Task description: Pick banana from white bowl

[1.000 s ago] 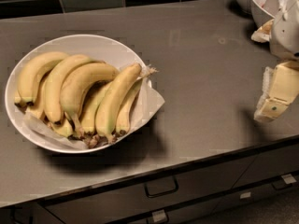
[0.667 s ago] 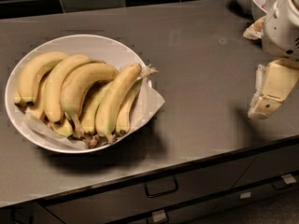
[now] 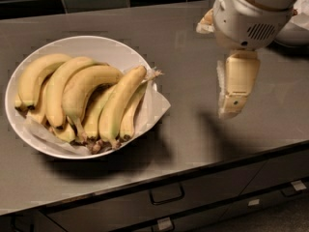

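The wide white bowl [image 3: 99, 43] sits on the left of the grey counter, with a crumpled paper liner [image 3: 157, 103] poking over its right rim. Several yellow bananas [image 3: 118, 103] lie side by side in it, stems toward the front. My gripper [image 3: 232, 103] hangs over the counter to the right of the bowl, pointing down, about a hand's width from the liner. It holds nothing that I can see. The white wrist housing [image 3: 253, 13] fills the upper right.
The grey counter [image 3: 193, 47] ends at a front edge, with drawers and a handle [image 3: 166, 195] below. Dark tiles run along the back. Another white dish [image 3: 297, 30] shows partly at the far right behind the arm.
My gripper and wrist have moved left across the counter toward the bowl. The bowl and bananas have not moved.
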You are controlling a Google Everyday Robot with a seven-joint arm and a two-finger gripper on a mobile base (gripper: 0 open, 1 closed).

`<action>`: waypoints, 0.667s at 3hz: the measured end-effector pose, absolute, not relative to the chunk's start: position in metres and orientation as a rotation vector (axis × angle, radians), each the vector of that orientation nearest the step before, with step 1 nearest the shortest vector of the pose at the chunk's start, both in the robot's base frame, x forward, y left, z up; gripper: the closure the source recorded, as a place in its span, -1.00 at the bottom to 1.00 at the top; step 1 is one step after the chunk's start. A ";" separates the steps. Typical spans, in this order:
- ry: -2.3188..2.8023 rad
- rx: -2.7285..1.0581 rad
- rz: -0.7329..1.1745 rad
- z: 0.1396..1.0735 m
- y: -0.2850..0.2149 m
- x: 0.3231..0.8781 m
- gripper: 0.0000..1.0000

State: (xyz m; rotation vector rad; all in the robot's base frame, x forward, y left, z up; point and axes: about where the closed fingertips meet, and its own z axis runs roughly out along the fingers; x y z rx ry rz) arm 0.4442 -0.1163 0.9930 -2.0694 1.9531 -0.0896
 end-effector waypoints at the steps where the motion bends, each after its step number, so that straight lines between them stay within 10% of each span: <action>1: 1.759 -2.211 -0.039 1.005 -0.069 0.438 -1.00; 2: 1.741 -2.198 -0.054 1.010 -0.065 0.440 -1.00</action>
